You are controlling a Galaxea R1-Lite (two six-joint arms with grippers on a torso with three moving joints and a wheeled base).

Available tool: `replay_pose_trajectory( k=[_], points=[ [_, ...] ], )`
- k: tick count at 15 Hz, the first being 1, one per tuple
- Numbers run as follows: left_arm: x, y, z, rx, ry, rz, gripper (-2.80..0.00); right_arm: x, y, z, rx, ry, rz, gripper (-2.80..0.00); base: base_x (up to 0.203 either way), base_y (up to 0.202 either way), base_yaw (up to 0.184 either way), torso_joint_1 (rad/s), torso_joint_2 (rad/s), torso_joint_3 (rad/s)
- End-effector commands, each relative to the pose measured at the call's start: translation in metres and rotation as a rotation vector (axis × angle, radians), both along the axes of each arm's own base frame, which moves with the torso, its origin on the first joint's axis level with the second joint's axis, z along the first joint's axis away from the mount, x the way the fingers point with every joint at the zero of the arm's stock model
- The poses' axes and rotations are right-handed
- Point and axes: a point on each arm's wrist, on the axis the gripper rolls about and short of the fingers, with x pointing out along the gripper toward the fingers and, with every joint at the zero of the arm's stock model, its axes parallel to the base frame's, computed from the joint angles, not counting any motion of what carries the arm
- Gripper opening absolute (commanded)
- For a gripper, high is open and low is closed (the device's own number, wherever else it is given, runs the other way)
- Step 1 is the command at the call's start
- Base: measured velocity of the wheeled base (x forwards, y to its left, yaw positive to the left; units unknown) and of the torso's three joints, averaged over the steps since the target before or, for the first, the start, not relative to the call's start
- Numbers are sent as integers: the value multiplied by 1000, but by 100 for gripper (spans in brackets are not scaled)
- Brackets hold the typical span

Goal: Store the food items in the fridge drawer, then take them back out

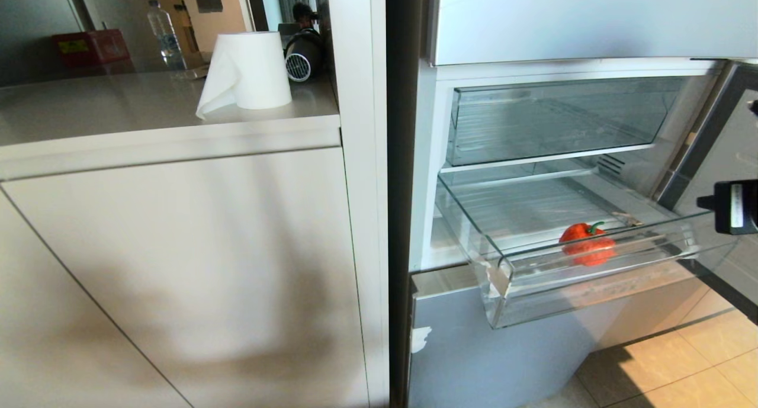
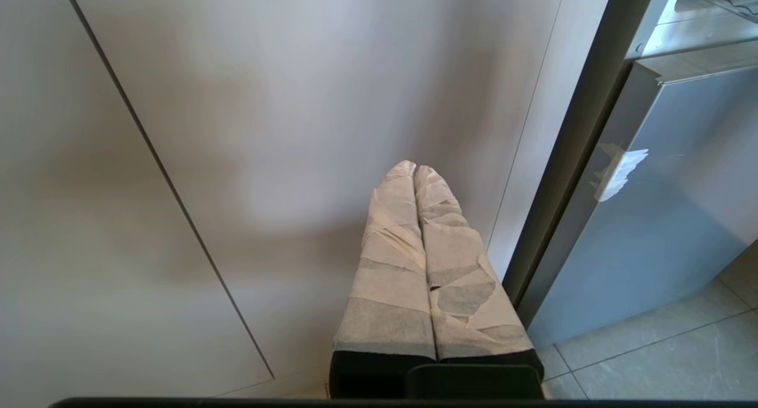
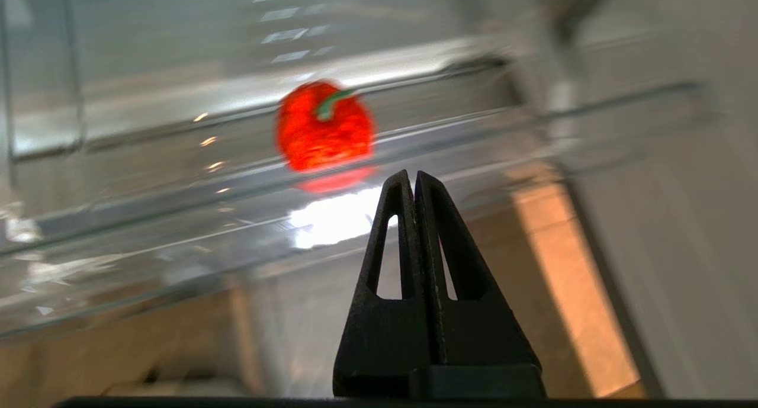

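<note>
Red, one food item [image 1: 587, 243] lies in the pulled-out drawer [image 1: 592, 278] near its front lip, toward 4 o'clock in the head view, so storing looks partly done, while the right pincer [image 3: 413, 180], tips together and empty, points at it and the left pincer [image 2: 414, 171], together, idles by the cabinet.

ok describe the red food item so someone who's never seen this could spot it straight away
Look into the open fridge beside the pale cabinet, at the lower clear drawer that is pulled out. The food item lies near its front lip: small, round and red with a green stem, the only coloured thing in there.
</note>
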Motion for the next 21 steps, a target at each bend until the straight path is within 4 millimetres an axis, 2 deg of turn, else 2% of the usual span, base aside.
replay_pose_trajectory(
  k=[1, 4, 5, 8, 14, 18, 21],
  points=[
    [0, 0, 0, 0, 0, 0, -280, 43, 3, -10, 46, 111, 51, -280, 0, 0, 0, 0, 0, 0],
    [0, 0, 0, 0, 0, 0, -280, 77, 7, -18, 127, 194, 122, -280, 0, 0, 0, 0, 0, 0],
    [0, 0, 0, 0, 0, 0, -280, 86, 7, -20, 129, 201, 128, 0, 0, 0, 0, 0, 0, 0],
    [0, 0, 0, 0, 0, -1, -280, 112, 9, -23, 128, 203, 129, 0, 0, 0, 0, 0, 0, 0],
    [0, 0, 0, 0, 0, 0, -280, 148, 9, -56, 127, 286, 118, 0, 0, 0, 0, 0, 0, 0],
    [0, 0, 0, 0, 0, 0, -280, 164, 8, -76, 82, 333, 51, 0, 0, 0, 0, 0, 0, 0],
    [0, 0, 0, 0, 0, 0, -280, 172, 7, -83, 76, 345, 41, 0, 0, 0, 0, 0, 0, 0]
  ],
)
